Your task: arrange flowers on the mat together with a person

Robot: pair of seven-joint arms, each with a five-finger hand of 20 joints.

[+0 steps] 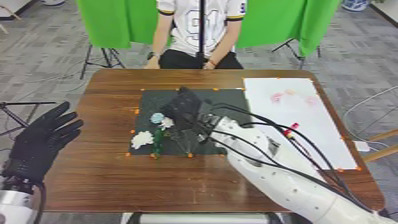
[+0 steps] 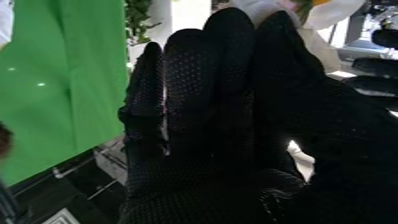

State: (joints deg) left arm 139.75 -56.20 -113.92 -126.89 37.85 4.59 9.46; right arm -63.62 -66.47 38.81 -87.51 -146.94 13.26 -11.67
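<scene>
Brown table (image 1: 98,192) displaying flowers

White (image 1: 142,140) and pale-blue (image 1: 157,118) blossoms are lying on the dark mat (image 1: 231,96) near the right hand (image 1: 185,107); its fingers are curled, any hold unclear. Leftward, the left hand (image 1: 43,135) is extending its fingers, empty.

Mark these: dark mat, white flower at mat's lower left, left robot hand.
Dark mat (image 1: 155,102): head view, bare upper-left area.
White flower (image 1: 142,140): head view, middle of bloom.
Left robot hand (image 1: 40,139): head view, middle of glove.
</scene>
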